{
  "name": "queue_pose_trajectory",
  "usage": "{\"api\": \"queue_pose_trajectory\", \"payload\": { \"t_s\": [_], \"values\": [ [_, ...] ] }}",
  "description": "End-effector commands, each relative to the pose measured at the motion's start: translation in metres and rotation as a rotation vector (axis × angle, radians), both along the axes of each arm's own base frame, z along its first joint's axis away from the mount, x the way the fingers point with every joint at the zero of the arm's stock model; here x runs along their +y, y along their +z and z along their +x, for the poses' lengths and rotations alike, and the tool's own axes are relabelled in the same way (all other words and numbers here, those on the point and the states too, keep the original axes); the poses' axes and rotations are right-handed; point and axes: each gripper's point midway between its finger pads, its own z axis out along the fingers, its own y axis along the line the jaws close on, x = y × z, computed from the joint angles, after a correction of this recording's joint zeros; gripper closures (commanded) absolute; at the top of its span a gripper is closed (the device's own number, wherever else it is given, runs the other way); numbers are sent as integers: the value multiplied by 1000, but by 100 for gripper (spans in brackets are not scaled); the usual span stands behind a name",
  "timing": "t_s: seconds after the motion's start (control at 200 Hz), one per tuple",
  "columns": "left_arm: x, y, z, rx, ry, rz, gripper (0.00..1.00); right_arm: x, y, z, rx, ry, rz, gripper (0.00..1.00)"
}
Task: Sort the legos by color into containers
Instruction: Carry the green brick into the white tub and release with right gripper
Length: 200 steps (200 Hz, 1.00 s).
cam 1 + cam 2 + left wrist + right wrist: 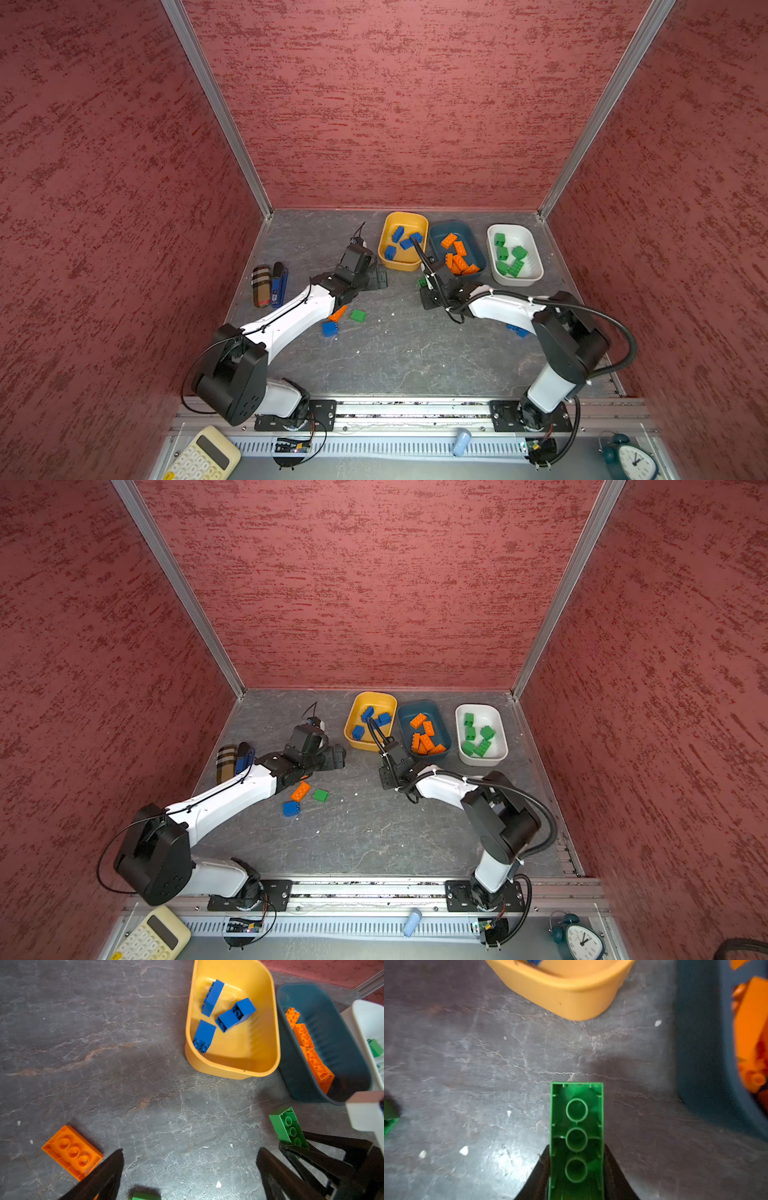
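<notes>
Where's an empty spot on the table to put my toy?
Biggest bare patch: the middle of the table, between left arm, right arm and front rail. Another: the back corner left of the yellow tub. Crowded: the teal tub and white tub beside it, the right hand holding a green brick, three loose bricks by the left arm.

Looks like smooth moulded plastic with a soft sheen on the yellow tub [249, 1057], the dark teal tub [336, 1047] and the white tub [515, 279]. Hard glossy plastic on the green brick [577, 1124], the orange brick [72, 1152] and the blue bricks [214, 997], with crisp moulded tubes inside the green one. Matt, slate-like table top [93, 1043], pale-veined and low in sheen. Rough, plaster-like finish on the red walls [395, 104]. Brushed metal for the corner rails [216, 108]. Smooth white plastic on the arm shells [291, 320].
</notes>
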Motion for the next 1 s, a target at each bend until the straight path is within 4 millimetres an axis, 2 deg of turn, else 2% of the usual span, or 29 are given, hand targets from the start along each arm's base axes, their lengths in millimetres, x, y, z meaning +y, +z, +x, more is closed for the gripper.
{"api": "queue_pose_trajectory", "payload": {
  "t_s": [0.0,0.085,0.11,0.125,0.175,0.296,0.411,0.501,0.651,0.666,0.726,0.842,0.997],
  "values": [
    [-23,27,0,-92,-100,-69,0,-9,39,11,-119,16,72,73],
    [-36,33,-2,-109,-142,-90,0,-28,55,15,-152,-20,116,73],
    [-39,34,-2,-112,-152,-95,0,-34,52,17,-145,-33,117,73],
    [-40,35,-2,-113,-157,-98,0,-38,62,18,-168,-38,134,73],
    [-49,37,-4,-115,-187,-113,1,-53,70,22,-186,-67,152,73],
    [-68,38,-8,-98,-262,-149,0,-89,78,33,-186,-133,194,73],
    [-86,38,-11,-84,-324,-160,0,-132,79,47,-170,-225,223,73],
    [-97,38,-11,-75,-353,-172,0,-164,76,58,-145,-300,253,73],
    [-105,40,-9,-77,-368,-196,0,-206,71,74,-114,-395,233,72],
    [-105,40,-10,-77,-369,-196,1,-210,62,76,-90,-407,224,72],
    [-105,40,-10,-77,-368,-197,0,-227,54,81,-70,-452,193,72],
    [-104,38,-10,-75,-364,-191,1,-253,50,92,-62,-484,147,70],
    [-99,37,-11,-72,-349,-179,0,-289,42,117,-22,-508,50,68]
  ]
}}
